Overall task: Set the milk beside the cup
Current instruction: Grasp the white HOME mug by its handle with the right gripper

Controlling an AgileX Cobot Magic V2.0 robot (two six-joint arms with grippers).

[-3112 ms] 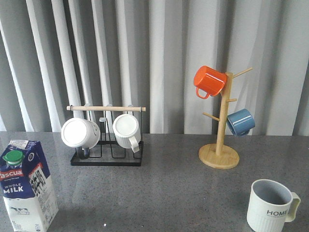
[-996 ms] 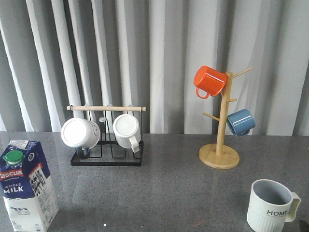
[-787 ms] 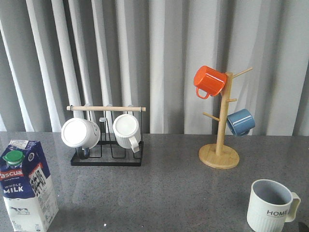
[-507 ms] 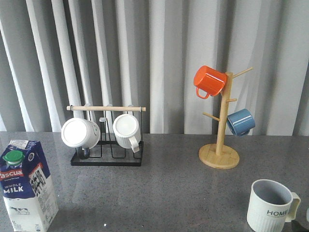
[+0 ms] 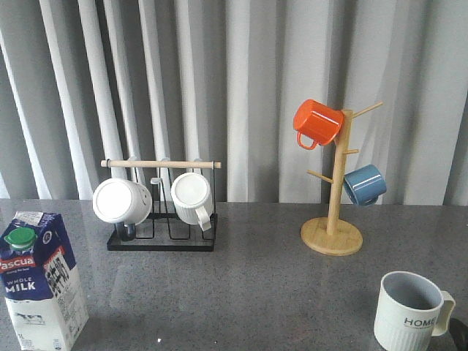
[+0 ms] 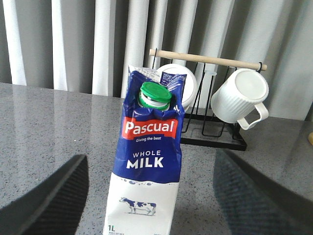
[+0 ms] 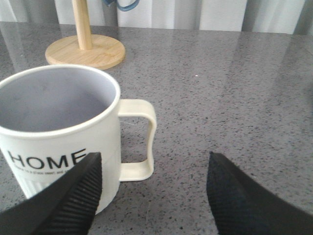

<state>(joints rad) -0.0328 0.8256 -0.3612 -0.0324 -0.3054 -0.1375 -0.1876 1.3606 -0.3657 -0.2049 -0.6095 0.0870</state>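
Observation:
The milk (image 5: 40,281), a blue-and-white carton with a green cap, stands upright at the table's front left. In the left wrist view the milk (image 6: 149,132) stands just ahead, between the two fingers of my open left gripper (image 6: 150,164), untouched. The cup (image 5: 409,311), a smooth pale mug marked "HOME", stands at the front right. In the right wrist view my right gripper (image 7: 154,159) is open and empty at the cup (image 7: 54,122), with its handle (image 7: 142,142) between the fingers. A dark fingertip (image 5: 461,333) shows beside the cup in the front view.
A black wire rack (image 5: 161,238) with a wooden bar holds two white mugs (image 5: 121,201) at the back left. A wooden mug tree (image 5: 333,234) with an orange mug (image 5: 316,122) and a blue mug (image 5: 364,184) stands at the back right. Curtains hang behind the table.
A dark tip of my right gripper has come into the front view's bottom right corner beside the cup. The milk and the cup have not moved.

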